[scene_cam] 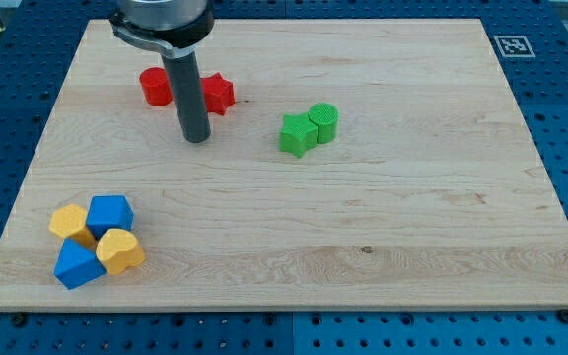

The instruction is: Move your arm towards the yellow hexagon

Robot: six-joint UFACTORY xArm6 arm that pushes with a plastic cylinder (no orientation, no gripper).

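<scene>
At the near left corner of the board [383, 266] four blocks sit bunched, touching: two blue ones [109, 214] [76, 264] and two yellow. The yellow hexagon [70, 223] is on the cluster's left side; the other yellow block [119, 250], near right in the cluster, looks more like a heart. Farther in, about mid-board, a green star [297, 134] touches a green cylinder [323, 122]. Farthest, at the far left, a red cylinder [156, 87] and red star [218, 94] flank the rod. My tip [196, 139] rests just nearer than the reds, well apart from the hexagon, so the approach seems barely begun. There is no pincer, only the rod, holding nothing.
</scene>
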